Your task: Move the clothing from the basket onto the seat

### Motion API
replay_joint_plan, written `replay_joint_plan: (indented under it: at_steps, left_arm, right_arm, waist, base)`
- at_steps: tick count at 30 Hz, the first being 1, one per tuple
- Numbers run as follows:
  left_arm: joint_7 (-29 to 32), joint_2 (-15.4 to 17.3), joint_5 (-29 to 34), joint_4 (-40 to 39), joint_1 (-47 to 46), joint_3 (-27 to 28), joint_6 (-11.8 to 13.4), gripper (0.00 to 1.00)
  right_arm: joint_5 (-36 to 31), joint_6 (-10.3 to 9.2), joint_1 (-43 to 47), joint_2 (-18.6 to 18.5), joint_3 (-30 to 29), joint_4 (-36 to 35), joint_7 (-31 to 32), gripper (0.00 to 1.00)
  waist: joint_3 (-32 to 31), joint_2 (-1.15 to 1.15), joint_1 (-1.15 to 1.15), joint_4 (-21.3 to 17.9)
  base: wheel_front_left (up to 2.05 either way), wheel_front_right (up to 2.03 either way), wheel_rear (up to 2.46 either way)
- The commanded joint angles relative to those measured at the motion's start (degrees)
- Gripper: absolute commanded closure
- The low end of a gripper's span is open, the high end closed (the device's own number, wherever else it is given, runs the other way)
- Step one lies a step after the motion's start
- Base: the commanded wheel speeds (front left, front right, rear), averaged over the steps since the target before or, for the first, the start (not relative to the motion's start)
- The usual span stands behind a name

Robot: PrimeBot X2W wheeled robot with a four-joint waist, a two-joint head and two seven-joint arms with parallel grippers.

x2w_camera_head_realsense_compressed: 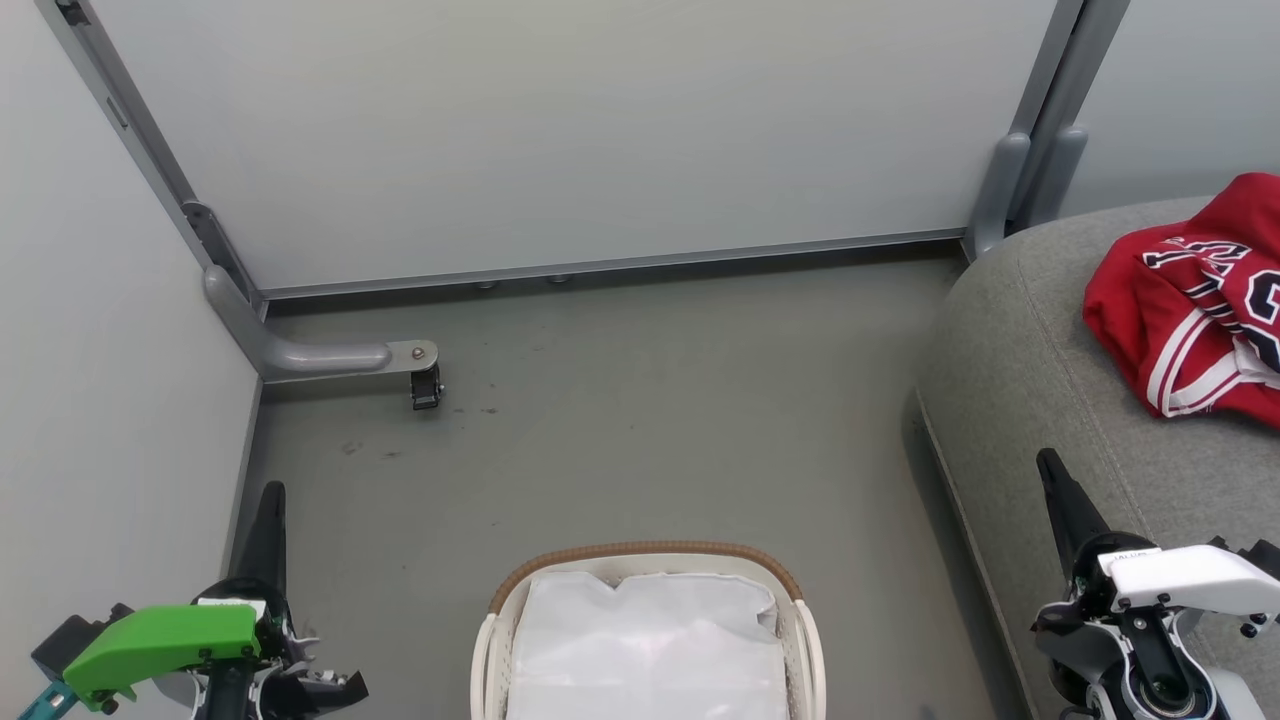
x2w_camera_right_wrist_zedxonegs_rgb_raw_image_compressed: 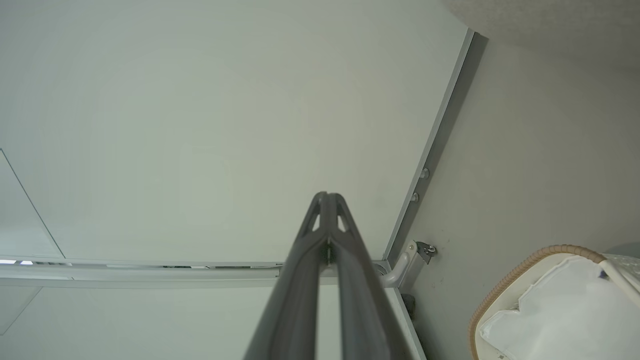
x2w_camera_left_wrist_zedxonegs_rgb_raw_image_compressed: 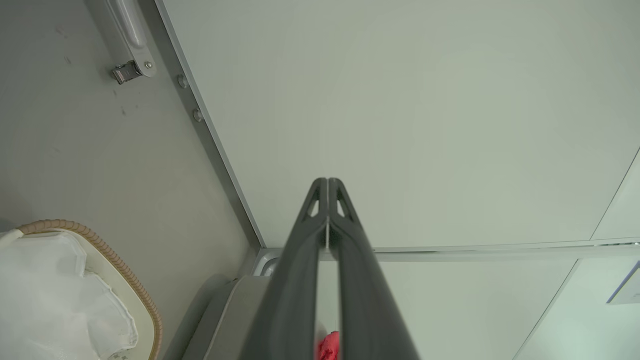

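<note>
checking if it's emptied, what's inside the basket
Inside the basket lies a crumpled white liner, with no red fabric on top of it. Anything beneath the liner is covered. The red clothing lies on the grey seat.

The basket stands on the floor straight ahead of the robot, with the liner lying in it. The seat is to the right of the basket, apart from it, and the clothing lies on top of the seat. Behind both runs a wall panel, its caster foot on the floor at the left rear
</note>
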Motion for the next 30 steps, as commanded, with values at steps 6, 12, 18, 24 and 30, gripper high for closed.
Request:
replay_joint_plan:
  at_steps: [6, 12, 18, 24, 30]
  left_arm:
    - [1.0, 0.4, -3.0, -0.4, -1.5, 0.5, -0.2, 1.0]
    - [1.5, 0.4, -5.5, -0.6, -1.8, 0.6, -0.2, 1.0]
    - [1.7, 0.4, -5.9, -0.5, -1.7, 0.6, -0.2, 1.0]
    - [1.7, 0.4, -5.9, -0.5, -1.7, 0.6, -0.2, 1.0]
    - [1.7, 0.4, -5.9, -0.5, -1.7, 0.6, -0.2, 1.0]
  right_arm:
    - [3.1, -0.01, 0.5, -0.4, -0.3, -0.8, 1.0, 1.0]
    - [5.4, -0.01, 0.6, -0.4, -0.5, -1.1, 1.6, 1.0]
    - [6.0, -0.01, 0.6, -0.4, -0.5, -1.2, 1.7, 1.0]
    - [6.0, -0.01, 0.6, -0.4, -0.5, -1.2, 1.7, 1.0]
    - [6.0, -0.01, 0.6, -0.4, -0.5, -1.2, 1.7, 1.0]
  waist:
    - [-0.1, 0.0, 0.0, 0.1]
    - [-0.1, 0.0, 0.0, 0.1]
    - [-0.2, 0.0, 0.0, 0.1]
    - [-0.2, 0.0, 0.0, 0.1]
    - [-0.2, 0.0, 0.0, 0.1]
  base:
    - [0.0, 0.0, 0.0]
    - [0.0, 0.0, 0.0]
    - [0.0, 0.0, 0.0]
    - [0.0, 0.0, 0.0]
    - [0.0, 0.0, 0.0]
